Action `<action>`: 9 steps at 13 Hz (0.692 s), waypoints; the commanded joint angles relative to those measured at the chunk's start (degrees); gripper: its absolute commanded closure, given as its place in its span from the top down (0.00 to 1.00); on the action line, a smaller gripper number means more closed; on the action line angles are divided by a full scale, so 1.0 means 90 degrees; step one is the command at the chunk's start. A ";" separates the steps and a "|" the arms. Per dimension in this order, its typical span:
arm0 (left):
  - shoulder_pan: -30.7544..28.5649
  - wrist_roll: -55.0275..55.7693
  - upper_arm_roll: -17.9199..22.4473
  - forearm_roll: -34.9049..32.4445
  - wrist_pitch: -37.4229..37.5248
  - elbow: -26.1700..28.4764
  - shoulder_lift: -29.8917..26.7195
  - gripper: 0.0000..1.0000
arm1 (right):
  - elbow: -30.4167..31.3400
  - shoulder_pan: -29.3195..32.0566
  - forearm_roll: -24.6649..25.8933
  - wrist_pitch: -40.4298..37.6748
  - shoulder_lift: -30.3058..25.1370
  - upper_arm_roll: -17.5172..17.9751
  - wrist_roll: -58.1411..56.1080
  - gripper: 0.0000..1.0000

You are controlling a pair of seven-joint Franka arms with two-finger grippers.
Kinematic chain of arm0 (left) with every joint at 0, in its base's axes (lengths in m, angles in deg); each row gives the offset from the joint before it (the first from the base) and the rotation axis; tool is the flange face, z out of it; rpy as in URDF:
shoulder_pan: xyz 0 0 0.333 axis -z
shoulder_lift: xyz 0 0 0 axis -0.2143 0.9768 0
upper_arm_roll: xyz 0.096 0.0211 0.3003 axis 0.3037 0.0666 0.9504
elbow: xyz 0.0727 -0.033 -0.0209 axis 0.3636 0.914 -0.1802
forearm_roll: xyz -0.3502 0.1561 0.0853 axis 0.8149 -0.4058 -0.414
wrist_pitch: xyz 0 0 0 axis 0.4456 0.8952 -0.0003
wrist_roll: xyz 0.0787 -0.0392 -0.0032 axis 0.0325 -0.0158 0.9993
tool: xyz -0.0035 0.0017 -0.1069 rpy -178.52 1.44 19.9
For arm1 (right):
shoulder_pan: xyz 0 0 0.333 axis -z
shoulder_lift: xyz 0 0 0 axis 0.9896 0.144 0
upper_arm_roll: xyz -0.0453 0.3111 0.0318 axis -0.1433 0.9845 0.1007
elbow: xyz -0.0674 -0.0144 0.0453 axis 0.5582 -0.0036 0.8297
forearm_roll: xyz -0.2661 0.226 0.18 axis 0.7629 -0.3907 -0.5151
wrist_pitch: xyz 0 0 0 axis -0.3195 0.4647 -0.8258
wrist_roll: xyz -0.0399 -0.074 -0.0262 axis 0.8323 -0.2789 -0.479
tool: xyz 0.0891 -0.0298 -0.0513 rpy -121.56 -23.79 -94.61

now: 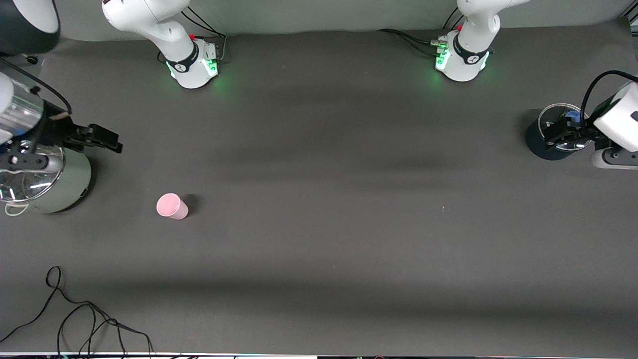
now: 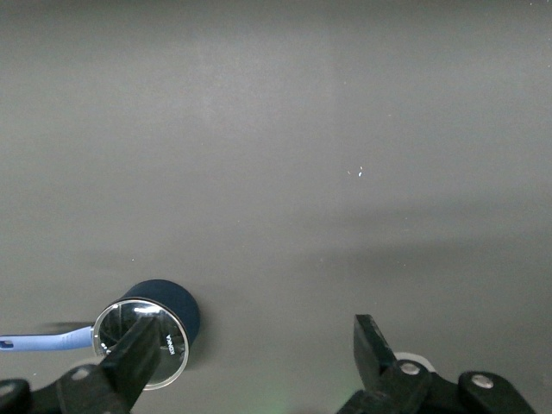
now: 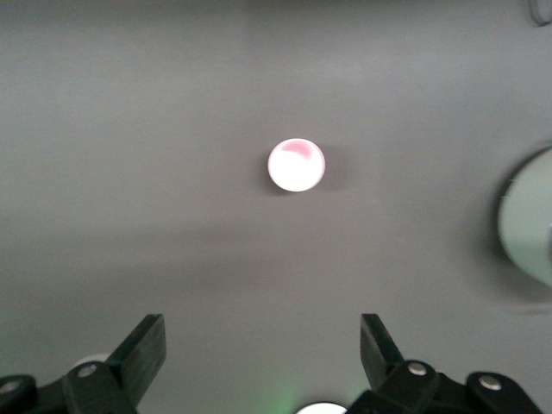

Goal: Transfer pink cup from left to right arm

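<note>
The pink cup point(image 1: 172, 206) stands upright on the dark table toward the right arm's end, with nothing holding it. In the right wrist view the cup point(image 3: 296, 165) shows from above with its round rim up, well clear of the jaws. My right gripper point(image 1: 110, 140) is open and empty, up over the edge of a pale green pot. My left gripper point(image 1: 554, 133) is open and empty over a dark blue container at the left arm's end. Its fingers point(image 2: 373, 345) hold nothing.
A pale green pot with a glass lid point(image 1: 47, 179) stands at the right arm's end. A dark blue container with a shiny lid point(image 1: 546, 144) stands at the left arm's end, and also shows in the left wrist view point(image 2: 142, 341). Loose black cables point(image 1: 75, 319) lie near the front edge.
</note>
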 commanded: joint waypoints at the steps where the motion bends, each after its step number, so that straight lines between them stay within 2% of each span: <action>1: 0.1373 0.0049 0.1366 0.0105 0.0008 0.0105 -0.0210 1.00 | -0.0318 0.0037 0.0237 -0.0265 0.0155 -0.0084 0.0052 1.00; 2: 0.1493 0.0039 0.1525 0.0153 0.0008 0.0105 -0.0210 1.00 | -0.0328 0.0047 0.0237 -0.0265 0.0155 -0.0103 0.0023 1.00; 5: 0.1455 -0.0010 0.1517 0.0193 -0.0001 0.0105 -0.0210 1.00 | -0.0328 0.0018 0.0237 -0.0265 0.0164 -0.0153 0.0023 1.00; 9: 0.1036 -0.0010 0.1156 0.0358 -0.0119 0.0105 -0.0210 1.00 | -0.0318 -0.0012 0.0227 -0.0275 0.0165 -0.0143 0.0032 1.00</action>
